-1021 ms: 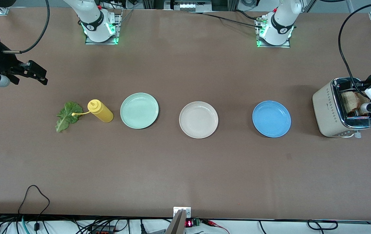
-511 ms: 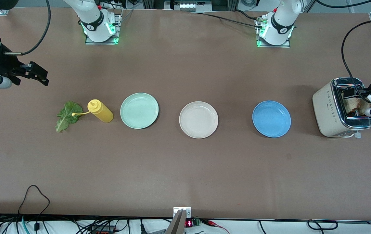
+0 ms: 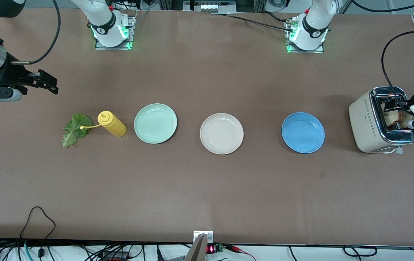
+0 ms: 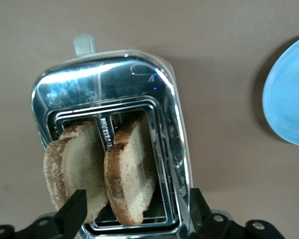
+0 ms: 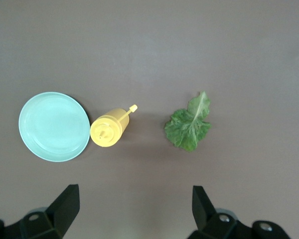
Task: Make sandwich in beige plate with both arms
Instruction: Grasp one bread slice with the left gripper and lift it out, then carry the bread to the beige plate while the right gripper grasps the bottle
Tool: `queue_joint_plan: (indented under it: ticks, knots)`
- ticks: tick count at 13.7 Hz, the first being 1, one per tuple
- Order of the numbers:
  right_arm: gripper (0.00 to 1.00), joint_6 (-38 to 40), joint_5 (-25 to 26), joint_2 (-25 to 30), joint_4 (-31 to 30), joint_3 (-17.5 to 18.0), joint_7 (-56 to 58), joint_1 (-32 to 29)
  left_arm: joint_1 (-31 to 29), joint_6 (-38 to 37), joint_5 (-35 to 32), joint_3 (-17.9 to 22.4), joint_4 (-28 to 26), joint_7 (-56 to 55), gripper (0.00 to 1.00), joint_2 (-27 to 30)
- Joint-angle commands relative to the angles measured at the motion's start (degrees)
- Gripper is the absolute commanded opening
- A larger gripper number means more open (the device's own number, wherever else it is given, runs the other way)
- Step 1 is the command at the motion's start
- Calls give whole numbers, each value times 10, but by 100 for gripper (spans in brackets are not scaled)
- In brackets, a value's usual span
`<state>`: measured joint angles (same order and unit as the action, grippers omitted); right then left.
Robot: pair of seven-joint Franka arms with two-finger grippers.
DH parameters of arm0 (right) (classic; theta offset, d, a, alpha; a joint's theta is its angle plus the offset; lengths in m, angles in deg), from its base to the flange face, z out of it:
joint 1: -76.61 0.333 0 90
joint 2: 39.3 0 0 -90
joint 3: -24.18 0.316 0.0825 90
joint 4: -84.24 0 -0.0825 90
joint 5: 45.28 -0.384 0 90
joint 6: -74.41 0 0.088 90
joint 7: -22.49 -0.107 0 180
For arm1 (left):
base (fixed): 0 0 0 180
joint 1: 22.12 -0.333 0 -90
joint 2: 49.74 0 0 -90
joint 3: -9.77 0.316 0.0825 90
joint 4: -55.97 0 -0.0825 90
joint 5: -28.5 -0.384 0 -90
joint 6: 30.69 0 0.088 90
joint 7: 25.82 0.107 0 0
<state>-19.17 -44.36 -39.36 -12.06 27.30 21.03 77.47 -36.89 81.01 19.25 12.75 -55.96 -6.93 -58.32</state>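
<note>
The beige plate [image 3: 221,133] lies bare at the table's middle. Two toast slices [image 4: 74,169] [image 4: 132,174] stand in the slots of the cream and chrome toaster [image 3: 366,123] at the left arm's end. My left gripper [image 4: 134,209] is open right over the toaster [image 4: 114,84], with one finger on each side of the slices and touching neither. The green lettuce leaf [image 3: 74,129] lies flat at the right arm's end. My right gripper [image 3: 49,85] is open and empty in the air over the table beside the leaf [image 5: 188,124].
A yellow squeeze bottle [image 3: 112,123] stands between the leaf and the mint green plate [image 3: 155,123]. A blue plate [image 3: 303,132] lies between the beige plate and the toaster. Cables hang at the table's ends.
My right gripper has barely moved. My left wrist has come down over the toaster; the slices stay in the slots.
</note>
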Motion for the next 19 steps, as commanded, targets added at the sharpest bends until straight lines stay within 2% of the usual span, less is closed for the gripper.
queue_joint_plan:
  ticks: [1, 3, 5, 7, 10, 12, 15, 19]
  knots:
    - [100, 11, -2, 1, 2, 1, 22, -3, -19, 47, -9, -6, -55, 14, 80, 28]
    - [100, 9, -4, -1, -2, 0, 79, -6, -20, 44, -9, -5, -60, 13, 34, 28]
    - [100, 2, -33, 1, -21, -7, 143, -23, -25, 44, -9, -5, -60, 13, 15, 26]
    - [100, -13, -72, 1, -41, -7, 220, -51, -25, 41, -9, -5, -57, 14, 1, 27]
    - [100, -48, -152, 6, -88, -7, 345, -99, -25, 30, -9, -10, -49, 22, 1, 36]
    - [100, -74, -217, 6, -128, -7, 457, -132, -22, -23, -9, -24, -15, 17, 1, 51]
    - [100, -105, -330, 1, -192, -8, 645, -179, -19, -179, -9, -79, 101, 11, 1, 51]
    - [100, -117, -472, -38, -241, -8, 874, -214, -14, -314, -2, -192, 206, -42, 1, 42]
